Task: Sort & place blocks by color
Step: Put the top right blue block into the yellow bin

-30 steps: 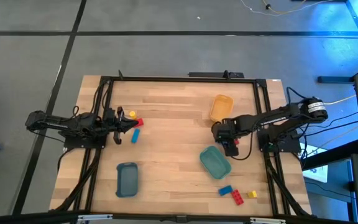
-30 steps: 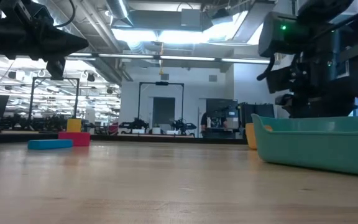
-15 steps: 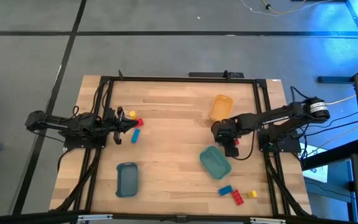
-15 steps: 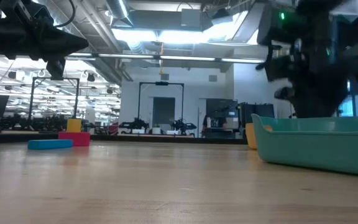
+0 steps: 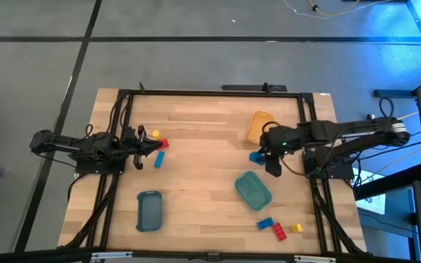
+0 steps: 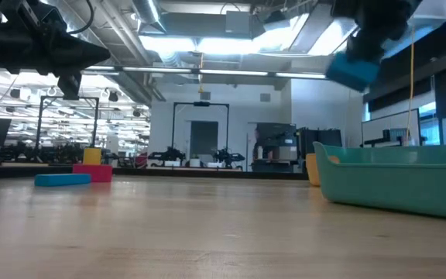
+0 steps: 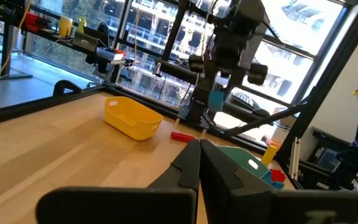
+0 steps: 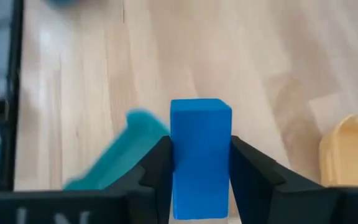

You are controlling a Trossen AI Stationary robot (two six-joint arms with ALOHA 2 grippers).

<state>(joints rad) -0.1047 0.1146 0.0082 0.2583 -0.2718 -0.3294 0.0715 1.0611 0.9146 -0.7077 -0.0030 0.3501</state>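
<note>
Right gripper (image 8: 199, 163) gripping a blue block (image 8: 200, 155) aloft — at twelve o'clock of the teal tray (image 5: 253, 191), left gripper (image 7: 198, 163) waiting, fingers together.

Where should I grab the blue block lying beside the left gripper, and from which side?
Grip the blue block across its two long sides at mid-length, coming straight down. It lies flat, long and narrow; the red block sits off one short end, so the long sides look free. The left gripper is shut; open it first.

teal tray (image 8: 118, 152) blurred, yellow tray (image 8: 350, 155) cut off by edge
</note>
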